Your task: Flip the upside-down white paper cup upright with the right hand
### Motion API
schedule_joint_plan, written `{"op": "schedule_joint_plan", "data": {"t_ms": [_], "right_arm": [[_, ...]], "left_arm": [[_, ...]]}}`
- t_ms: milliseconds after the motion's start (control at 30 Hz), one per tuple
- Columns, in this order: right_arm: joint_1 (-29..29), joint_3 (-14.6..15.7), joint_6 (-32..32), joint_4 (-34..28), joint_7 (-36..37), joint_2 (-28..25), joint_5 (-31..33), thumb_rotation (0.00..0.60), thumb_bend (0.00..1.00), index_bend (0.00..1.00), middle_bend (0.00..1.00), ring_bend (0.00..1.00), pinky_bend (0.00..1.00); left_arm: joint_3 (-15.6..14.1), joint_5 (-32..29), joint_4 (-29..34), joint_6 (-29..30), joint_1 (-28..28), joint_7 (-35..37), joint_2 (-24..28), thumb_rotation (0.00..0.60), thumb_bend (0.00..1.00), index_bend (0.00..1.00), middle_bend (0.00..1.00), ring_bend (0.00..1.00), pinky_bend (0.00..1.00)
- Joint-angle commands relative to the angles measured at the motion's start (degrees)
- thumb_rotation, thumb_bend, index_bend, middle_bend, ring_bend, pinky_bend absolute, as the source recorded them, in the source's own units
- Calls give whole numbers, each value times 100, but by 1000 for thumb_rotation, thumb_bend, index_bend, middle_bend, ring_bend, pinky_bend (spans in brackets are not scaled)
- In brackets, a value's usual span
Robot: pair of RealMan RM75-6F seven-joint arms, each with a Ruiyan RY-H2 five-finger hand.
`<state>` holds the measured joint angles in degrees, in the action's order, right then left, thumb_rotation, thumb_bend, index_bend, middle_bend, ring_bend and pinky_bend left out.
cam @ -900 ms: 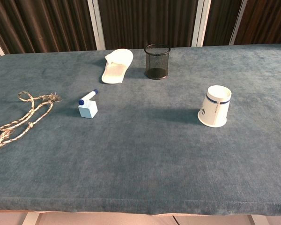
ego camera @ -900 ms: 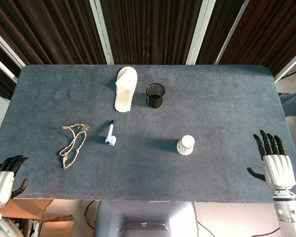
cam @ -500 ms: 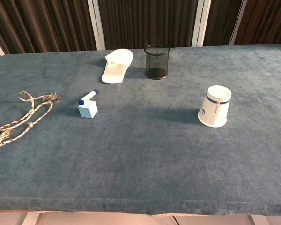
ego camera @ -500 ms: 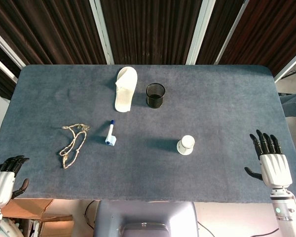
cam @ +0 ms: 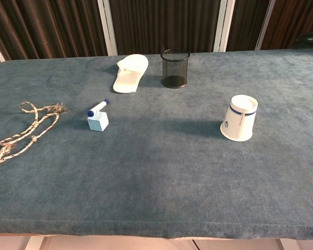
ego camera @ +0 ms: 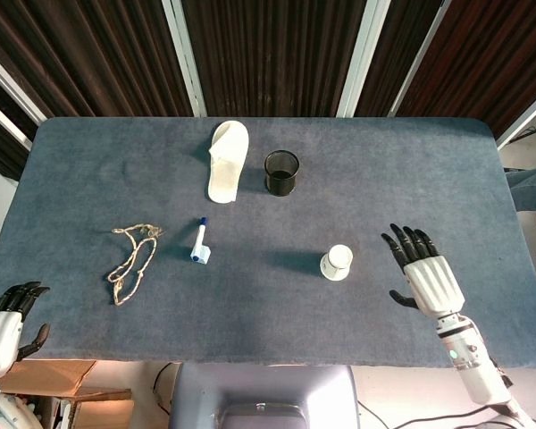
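The white paper cup (ego camera: 337, 262) stands upside down on the blue-grey table, right of centre; in the chest view the cup (cam: 239, 117) shows a blue band near its upturned base. My right hand (ego camera: 424, 273) hovers over the table just right of the cup, fingers spread, holding nothing, a short gap from it. In the chest view only a dark sliver shows at the right edge. My left hand (ego camera: 2, 327) hangs at the table's front left corner, fingers loosely apart and empty.
A black mesh pen cup (ego camera: 281, 172) and a white slipper (ego camera: 227, 161) lie at the back centre. A blue-capped marker on a pale blue block (ego camera: 199, 243) and a coiled rope (ego camera: 131, 260) sit to the left. The table's front edge (ego camera: 268, 365) runs near both hands.
My right hand has swung left from the table's right edge to just beside the cup. The cup and left hand have stayed put.
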<state>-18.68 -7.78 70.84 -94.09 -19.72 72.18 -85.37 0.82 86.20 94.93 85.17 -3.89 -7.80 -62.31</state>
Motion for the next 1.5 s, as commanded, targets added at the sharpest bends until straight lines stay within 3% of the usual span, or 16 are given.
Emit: {"op": "schedule_joint_plan", "data": {"t_ms": [33,200,633,767,900,1200,1500], "right_arm": [[-416,-254,-429,210,92,347,292,600,317,220,155,51,249],[-805,-370,-765,547,174,774,456,600,316,260,214,106,287],[-1074,-319,-721,1211,-112,1455,640,600,317,362,296,213,400],[-1155,-311,-719,1496,-184,1667,697,600,316,385,298,319,516],[-1215,-265,-674,1843,-57,1882,630,600,317,409,309,367,566],[-1269,-183,-723,2132,68,2008,678,600,317,426,331,377,574],[-1332,-113,-884,2213,189,1919,723,600,558,476,370,414,602]], "left_arm": [[6,-25,2,-9,2,5,-5,600,350,257,191,180,329],[-23,17,0,-60,-22,-19,-1,600,350,247,192,180,330],[-43,57,-10,-46,-10,43,17,600,350,248,192,180,330],[-35,38,-2,-39,-5,32,13,600,349,248,192,180,330],[-34,28,-4,-55,-10,44,17,600,349,248,192,180,330],[-21,17,-3,-25,5,102,36,600,349,248,193,180,331],[-36,7,-6,-105,-26,45,15,600,350,248,192,181,331]]}}
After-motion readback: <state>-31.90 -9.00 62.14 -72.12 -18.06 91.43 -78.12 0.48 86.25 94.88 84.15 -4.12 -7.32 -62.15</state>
